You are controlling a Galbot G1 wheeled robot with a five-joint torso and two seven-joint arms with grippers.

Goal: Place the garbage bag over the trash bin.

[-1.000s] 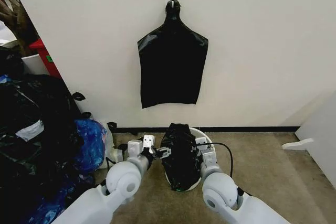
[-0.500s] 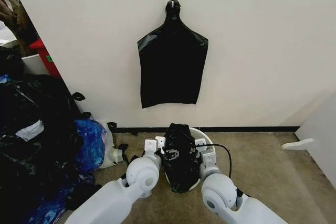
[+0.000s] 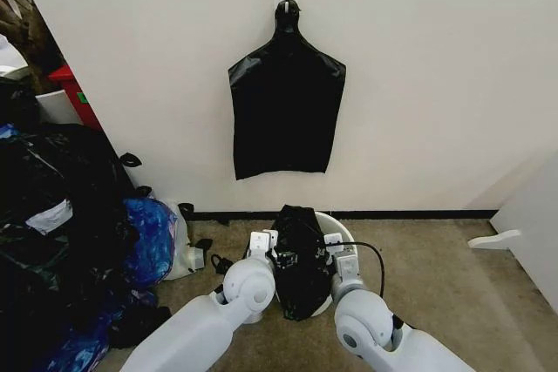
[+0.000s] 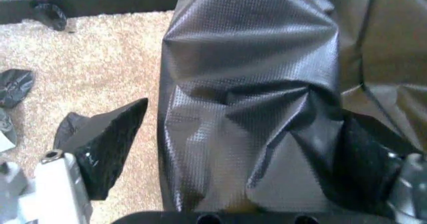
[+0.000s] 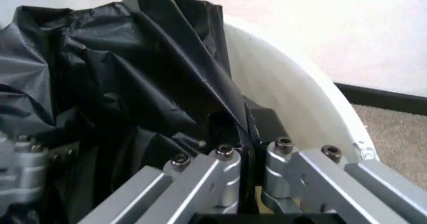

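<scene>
Beige carpet runs to a white wall. Against it stands the bin [image 3: 342,226], with the bag [image 3: 299,259] draped across its mouth and down its front. The right gripper [image 5: 248,134] is clamped on the bag at the rim. The left gripper [image 3: 277,250] presses the bag's other side; I cannot tell its fingers. Best to spread the opening evenly, then pull down without tearing.

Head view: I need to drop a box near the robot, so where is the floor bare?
Bare carpet lies on the robot's right, between the white panel and the small round cream-white plastic trash bin. It is crowded on the left, where the heap of stuffed black bags and a blue bag sit.
</scene>
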